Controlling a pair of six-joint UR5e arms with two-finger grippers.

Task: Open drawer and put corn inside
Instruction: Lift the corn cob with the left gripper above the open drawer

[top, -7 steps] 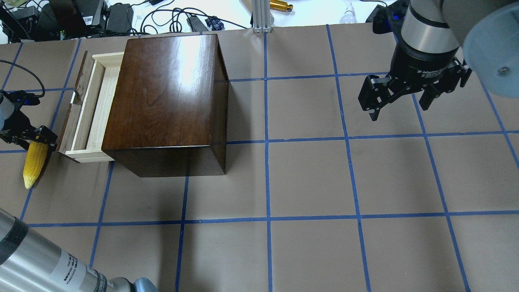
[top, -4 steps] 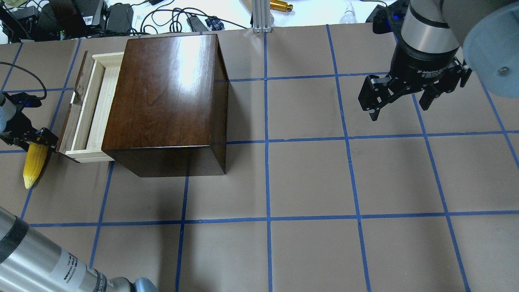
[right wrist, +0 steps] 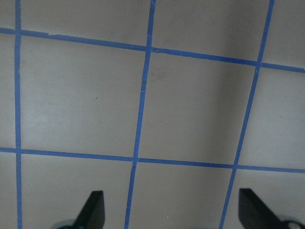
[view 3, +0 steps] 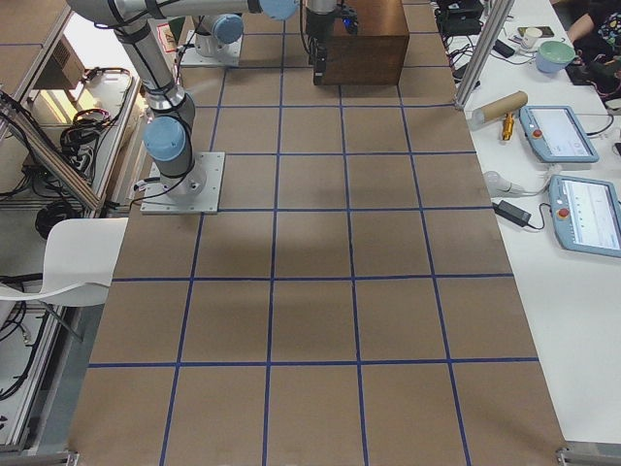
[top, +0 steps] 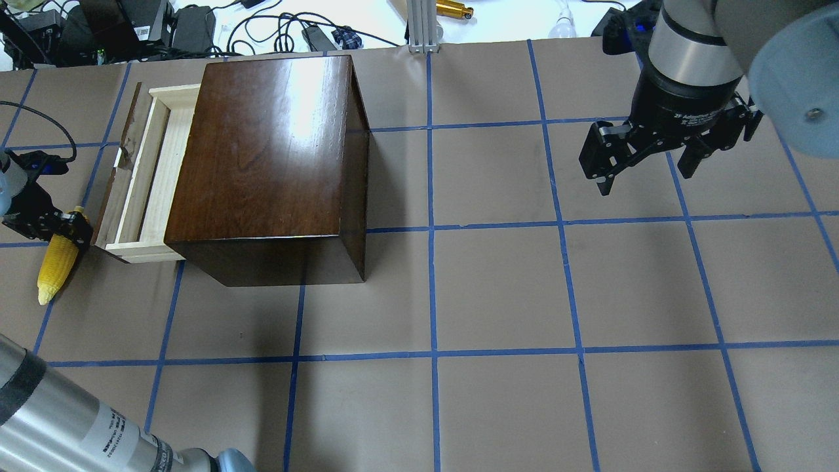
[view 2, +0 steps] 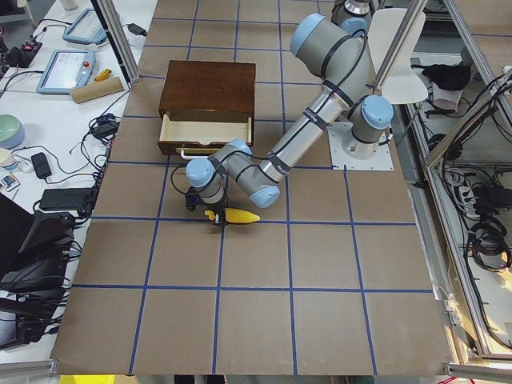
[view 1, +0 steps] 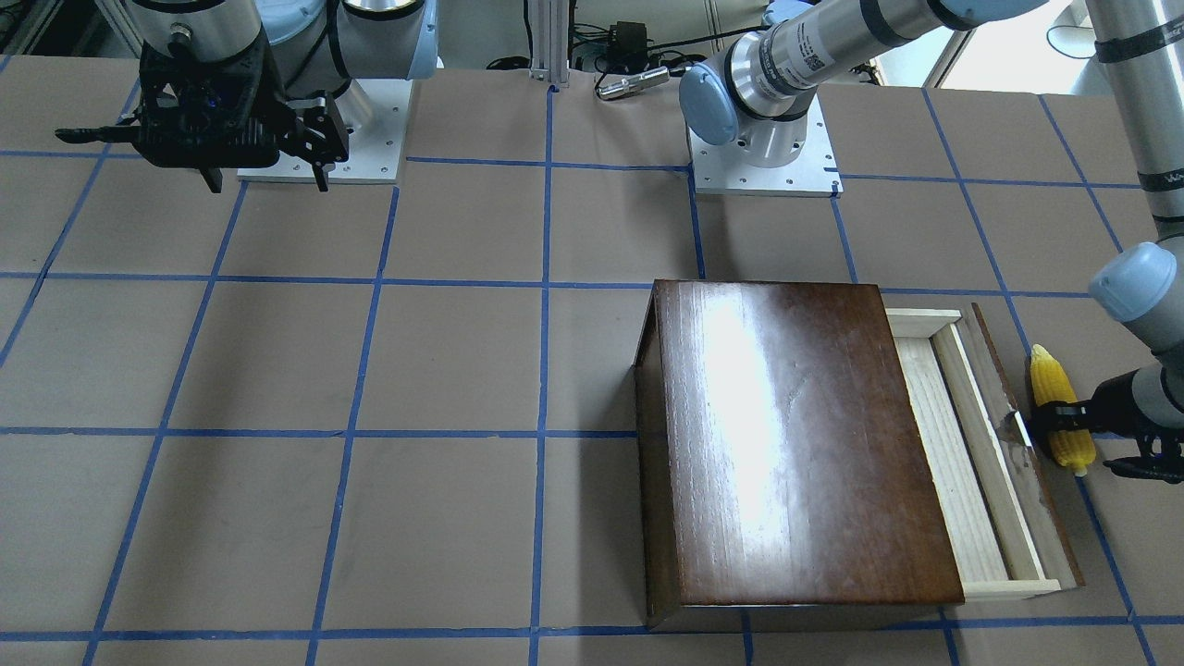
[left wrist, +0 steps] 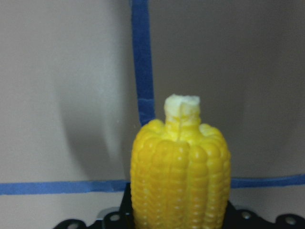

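- Left end effector (top: 64, 226) is clamped on the corn (top: 52, 269), pinching it crosswise near the fat end. The little pale stub (left wrist: 182, 109) pokes out past the fingers, and the pointy tip faces back toward the robot.
- The corn is just outside the drawer (top: 156, 177), right beside its dark front panel (view 1: 1017, 453) and not inside it. Honestly can't tell whether it's resting on the counter (top: 498, 295) or slightly off it.
- The drawer is pulled partway out of the glossy brown box (top: 269, 151), with the pale wood tray showing.
- Right end effector (top: 645, 178) has its fingers (right wrist: 95, 207) spread wide apart, gripping nothing. It hangs over bare counter, well apart from the box.
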